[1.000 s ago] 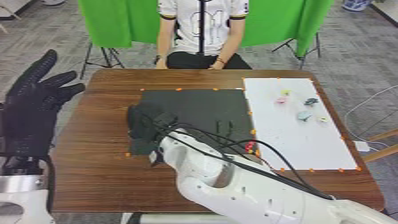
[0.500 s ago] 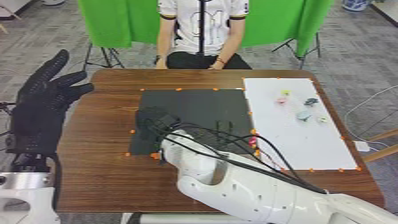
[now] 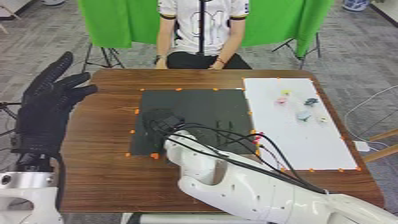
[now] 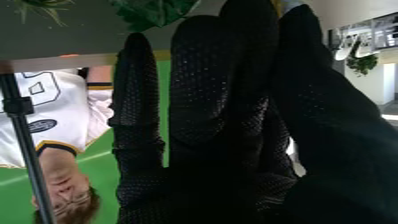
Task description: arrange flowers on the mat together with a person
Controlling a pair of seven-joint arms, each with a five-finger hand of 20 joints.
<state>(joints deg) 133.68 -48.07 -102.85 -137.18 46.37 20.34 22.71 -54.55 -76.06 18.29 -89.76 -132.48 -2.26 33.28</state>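
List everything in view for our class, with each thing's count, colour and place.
small flowers: about five, mixed colours, white sheet's far half
red pieces: count unclear, red, near the sheet's left edge
leafy sprigs: at least two, green, on the mat
mat: one, dark grey, mid-table
white sheet: one, table's right side
tape bits: many, orange, around mat and sheet
table: one, brown, before the robot
curtain: green, beyond the table
left hand: one, black, raised, left
right hand: one, black, mat's left part
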